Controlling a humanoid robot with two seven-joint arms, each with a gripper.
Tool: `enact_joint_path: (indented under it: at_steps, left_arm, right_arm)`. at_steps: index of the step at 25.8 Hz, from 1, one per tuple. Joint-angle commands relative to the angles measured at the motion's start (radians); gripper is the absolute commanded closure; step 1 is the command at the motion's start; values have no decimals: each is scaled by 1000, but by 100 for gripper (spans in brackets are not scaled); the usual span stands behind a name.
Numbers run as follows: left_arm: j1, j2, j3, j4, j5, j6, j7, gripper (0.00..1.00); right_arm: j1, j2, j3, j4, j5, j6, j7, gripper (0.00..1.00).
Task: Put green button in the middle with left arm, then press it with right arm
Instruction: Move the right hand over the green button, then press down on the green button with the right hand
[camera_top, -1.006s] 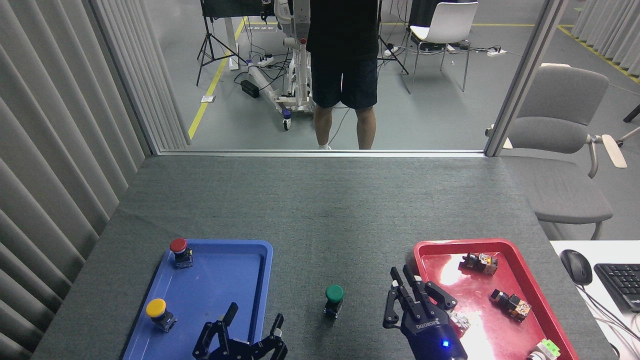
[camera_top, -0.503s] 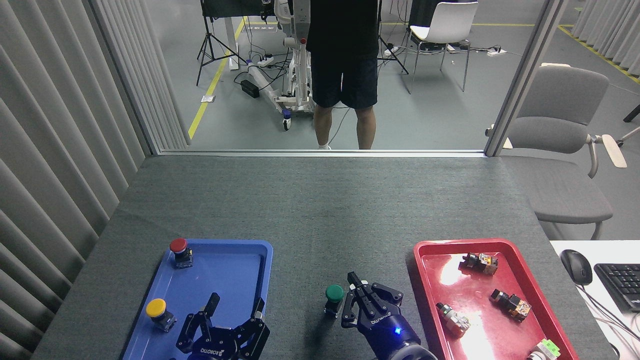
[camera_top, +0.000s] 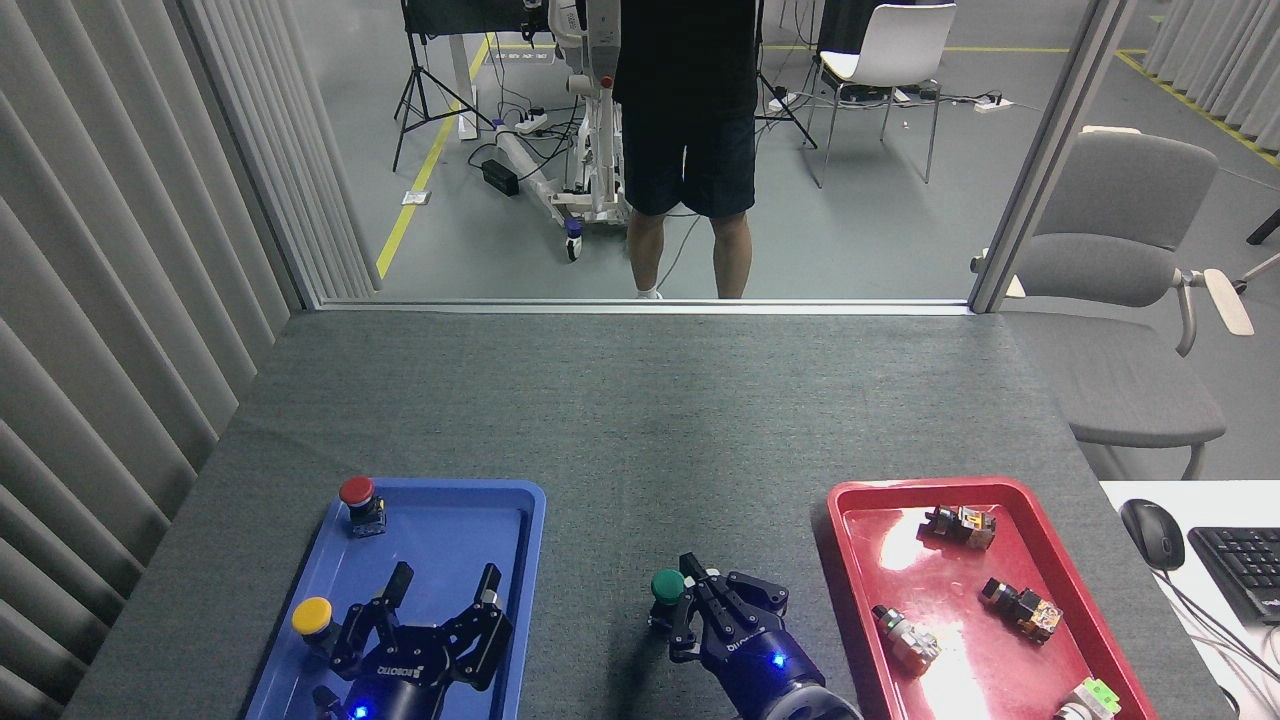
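The green button (camera_top: 667, 588) stands upright on the bare grey felt of the desk (camera_top: 640, 420), between the blue tray (camera_top: 525, 560) on its left and the red tray (camera_top: 850, 560) on its right, near the desk's front edge. The right pincer (camera_top: 688, 578) sits against the button's right side, its dark fingers drawn together into a narrow point whose tip meets the cap; it grips nothing. Whether the tip presses down on the cap or only touches its rim is hard to make out, and the fingers cover part of the button's black base.

Left of the button, over the blue tray, the left pincer (camera_top: 443, 587) is spread wide and empty, its wrist cut off by the bottom edge. A yellow button (camera_top: 313, 620) lies just beside it, partly hidden by the pincer's body, and a red button (camera_top: 359, 498) stands at the tray's far corner.

Small switch parts (camera_top: 1020, 605) lie scattered in the red tray; one is cropped at the bottom.
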Motion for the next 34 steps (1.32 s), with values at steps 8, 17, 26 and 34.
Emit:
enact_joint_path:
  at_steps: [8,17,26,34]
  left_arm:
    - [-4,38,59,24,3,-12,1,1]
    - [-1,38,59,26,3,-14,1,1]
    - [0,38,59,22,3,-14,1,1]
    - [-1,38,59,22,3,-14,-1,1]
  right_arm:
    - [-1,0,10,48,-2,-9,-17,100]
    - [-2,-3,8,82,-11,-9,-32,100]
    - [-4,-6,8,110,-16,-9,-35,100]
    - [-2,-3,8,113,-17,-15,-39,100]
